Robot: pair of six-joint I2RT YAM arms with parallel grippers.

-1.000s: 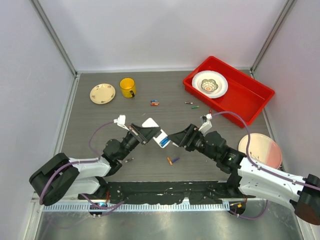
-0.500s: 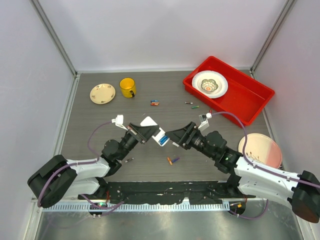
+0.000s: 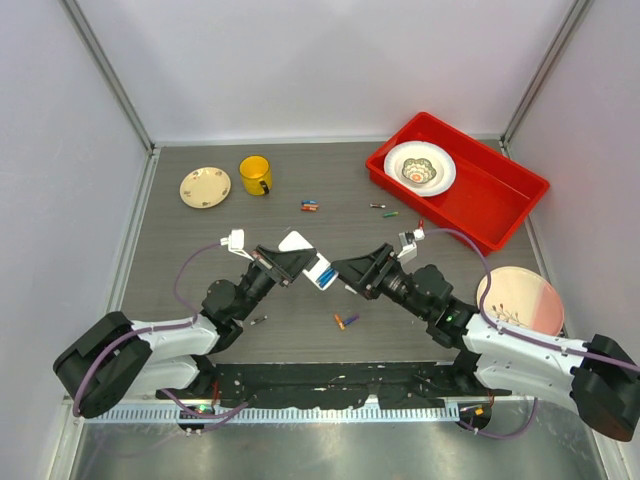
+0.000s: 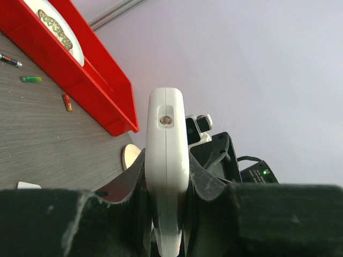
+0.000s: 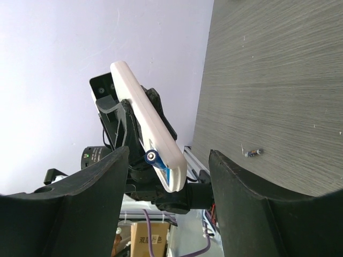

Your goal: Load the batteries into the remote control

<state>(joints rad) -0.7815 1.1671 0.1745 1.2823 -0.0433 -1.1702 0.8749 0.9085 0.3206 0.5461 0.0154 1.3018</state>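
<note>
Barely any change in a second: both arms drift slightly, so the slim white plastic remote control (image 3: 318, 270) and the right gripper (image 3: 345, 272) facing it sit a little farther from the arm bases, level with the red plastic tray (image 3: 490, 195) front corner but well apart from it. The meeting looks like loading in progress, not finished.

The left gripper (image 4: 167, 214) is pressed tight on the remote's flat faces, holding it off the grey tabletop (image 3: 300, 170). The right gripper is spread wide and carries nothing. In its wrist view a blue battery (image 5: 151, 157) pokes out at the remote's blue end, probably not fully seated. An orange and purple loose pair (image 3: 346, 320) lies further from the tray.
</note>
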